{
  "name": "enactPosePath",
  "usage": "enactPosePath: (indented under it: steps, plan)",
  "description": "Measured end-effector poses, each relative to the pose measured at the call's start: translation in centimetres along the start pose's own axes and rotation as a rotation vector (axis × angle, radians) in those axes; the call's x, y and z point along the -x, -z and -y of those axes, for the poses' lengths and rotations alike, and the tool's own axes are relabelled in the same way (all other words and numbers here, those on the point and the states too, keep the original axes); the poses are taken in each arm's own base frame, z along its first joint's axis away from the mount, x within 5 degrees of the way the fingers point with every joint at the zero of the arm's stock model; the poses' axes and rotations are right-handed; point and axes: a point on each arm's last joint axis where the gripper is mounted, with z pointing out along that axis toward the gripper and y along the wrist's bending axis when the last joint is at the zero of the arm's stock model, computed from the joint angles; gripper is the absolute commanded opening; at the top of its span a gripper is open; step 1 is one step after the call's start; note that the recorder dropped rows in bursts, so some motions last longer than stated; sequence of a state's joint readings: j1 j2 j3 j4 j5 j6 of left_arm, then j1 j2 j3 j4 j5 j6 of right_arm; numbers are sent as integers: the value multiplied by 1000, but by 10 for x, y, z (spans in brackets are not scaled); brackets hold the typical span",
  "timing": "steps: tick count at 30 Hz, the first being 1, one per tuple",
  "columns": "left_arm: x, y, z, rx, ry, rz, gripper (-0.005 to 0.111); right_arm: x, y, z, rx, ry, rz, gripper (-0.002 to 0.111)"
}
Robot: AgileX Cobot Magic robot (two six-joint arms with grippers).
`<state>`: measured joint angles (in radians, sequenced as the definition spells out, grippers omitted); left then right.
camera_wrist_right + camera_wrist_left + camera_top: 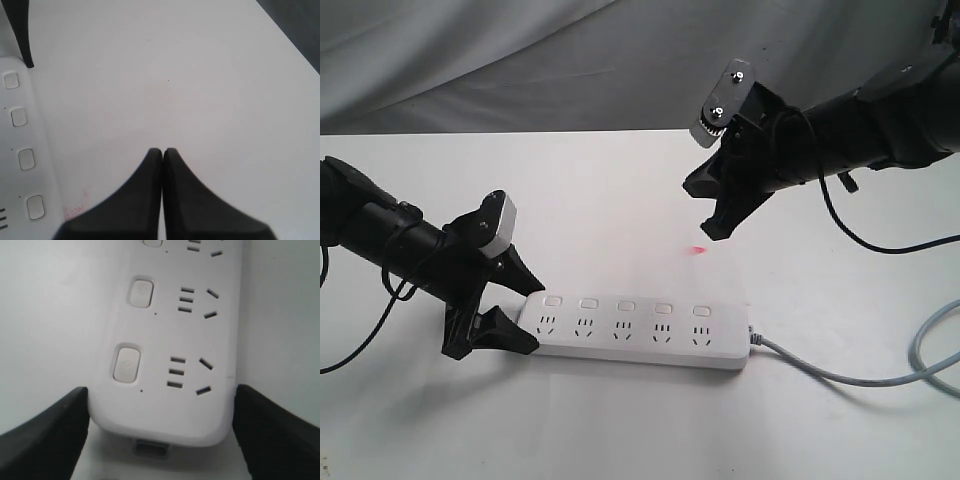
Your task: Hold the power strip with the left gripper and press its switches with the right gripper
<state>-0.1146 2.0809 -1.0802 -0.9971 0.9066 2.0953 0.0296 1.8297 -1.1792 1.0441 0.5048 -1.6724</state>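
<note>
- On the white table (620, 190), the power strip (635, 345) lies flat. Its grey cable (850, 378) trails away from the end opposite the left gripper (537, 316).
- At that cable-free end, the left gripper's jaws are spread to the bar's width and straddle it. They appear to touch both long edges, but I cannot tell how firmly they pinch. A light grip could let the bar slide or pivot under a press.
- Above the table, beyond the row of switches (626, 304), the right gripper (716, 230) hovers well apart from the strip. Its fingers (145, 195) are closed into one point and hold nothing.
- That point is narrow and each button is small. A descent slightly off centre would likely land on bare casing or in the socket slots (623, 330) just beside, with no click.
- Only one end is held, so a slanted push, especially near the cable end, could swing the free end sideways.
- The switch nearest the left gripper sits close to its jaws, so the right tip could strike one there.
</note>
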Motion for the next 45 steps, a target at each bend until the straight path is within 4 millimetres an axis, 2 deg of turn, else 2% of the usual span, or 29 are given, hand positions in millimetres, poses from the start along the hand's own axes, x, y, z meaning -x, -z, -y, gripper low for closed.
enactPosePath:
  steps: [33,40,45]
  plan:
    - [0,0,0,0,0,0,56,1,2,0,-3,-3,6,0]
    - [0,0,0,0,0,0,56,15,21,0,-37,22,48,0]
    - [0,0,0,0,0,0,56,34,48,-1,-84,56,106,0]
